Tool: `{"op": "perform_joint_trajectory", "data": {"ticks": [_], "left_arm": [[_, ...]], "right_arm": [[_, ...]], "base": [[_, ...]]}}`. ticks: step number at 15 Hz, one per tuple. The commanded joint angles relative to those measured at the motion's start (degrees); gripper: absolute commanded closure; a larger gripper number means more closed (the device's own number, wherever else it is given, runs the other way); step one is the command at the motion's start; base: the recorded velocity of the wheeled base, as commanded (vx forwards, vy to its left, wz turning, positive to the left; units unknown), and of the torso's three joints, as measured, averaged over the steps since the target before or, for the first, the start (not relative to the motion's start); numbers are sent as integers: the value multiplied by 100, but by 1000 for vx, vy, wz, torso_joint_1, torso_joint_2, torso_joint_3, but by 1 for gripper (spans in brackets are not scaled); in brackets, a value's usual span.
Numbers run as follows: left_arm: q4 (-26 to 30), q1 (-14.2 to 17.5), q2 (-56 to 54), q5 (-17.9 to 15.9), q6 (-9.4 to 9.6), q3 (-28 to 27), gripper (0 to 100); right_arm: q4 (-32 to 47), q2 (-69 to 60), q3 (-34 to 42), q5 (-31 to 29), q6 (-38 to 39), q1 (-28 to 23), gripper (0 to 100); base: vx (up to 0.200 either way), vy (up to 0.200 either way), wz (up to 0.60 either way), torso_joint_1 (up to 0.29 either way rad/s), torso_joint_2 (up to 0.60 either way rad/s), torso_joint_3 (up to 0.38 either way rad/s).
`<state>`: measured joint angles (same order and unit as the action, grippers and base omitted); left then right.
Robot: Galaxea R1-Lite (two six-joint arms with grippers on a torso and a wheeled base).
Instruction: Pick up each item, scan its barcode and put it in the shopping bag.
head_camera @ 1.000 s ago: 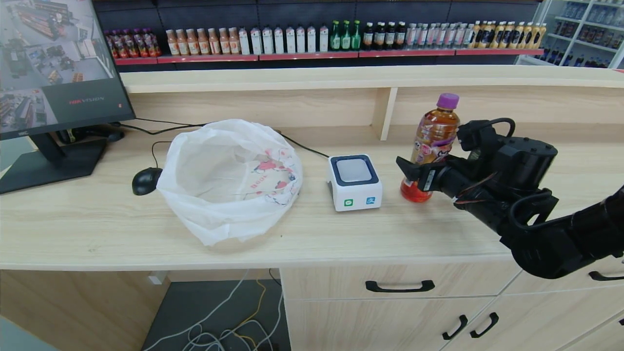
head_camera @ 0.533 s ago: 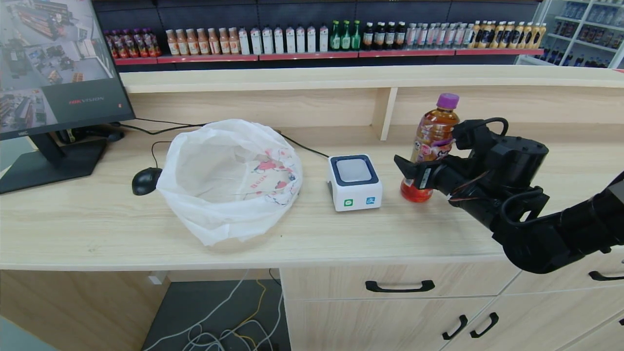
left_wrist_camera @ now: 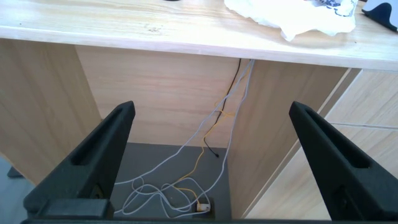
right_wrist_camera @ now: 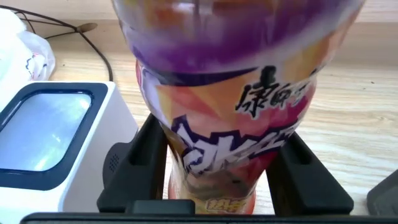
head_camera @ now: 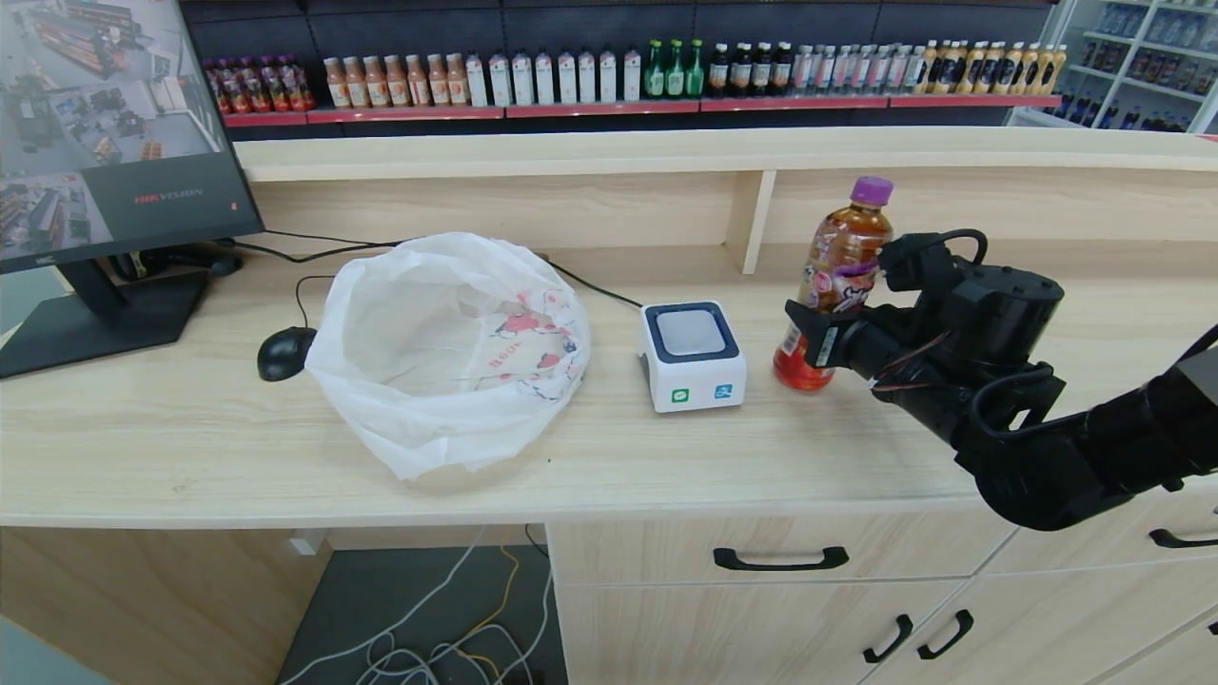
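The right gripper is clamped on the lower body of the bottle, one finger on either side of the label, as the right wrist view shows with the gripper closed against the bottle. The bottle holds an amber-red drink, carries a purple cap and leans a little, its cap farther from the scanner than its base; whether its base touches the counter cannot be told. Just beside it, toward the robot's left, sits the white scanner with a dark-framed window facing up, apart from the bottle; the scanner also shows next to the bottle's label in the right wrist view. Farther left on the counter lies the white shopping bag, its mouth spread open and upward. Beyond the bag are a black mouse and a monitor on a stand. A shelf of bottles runs along the back wall, and drawers with black handles sit under the counter. The left gripper is held higher than the counter top with its fingers wide apart and nothing between them, above cables on the floor.
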<state>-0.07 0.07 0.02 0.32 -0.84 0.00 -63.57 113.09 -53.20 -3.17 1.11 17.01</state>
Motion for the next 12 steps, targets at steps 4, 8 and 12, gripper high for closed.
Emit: {"op": "perform_joint_trajectory", "data": {"ticks": [4,8,12], "left_arm": [[-1,1,-2,3,-4,0,0],[-1,1,-2,3,-4,0,0],[-1,1,-2,3,-4,0,0]], "right_arm": [[-59,-130,-6,9,-5,22,100],[-76,-358,3,18,-5,22,100],[-94,-543,38,18,-5,31,100]], "base": [[0,0,0,0,0,0],[0,0,0,0,0,0],[0,0,0,0,0,0]]}}
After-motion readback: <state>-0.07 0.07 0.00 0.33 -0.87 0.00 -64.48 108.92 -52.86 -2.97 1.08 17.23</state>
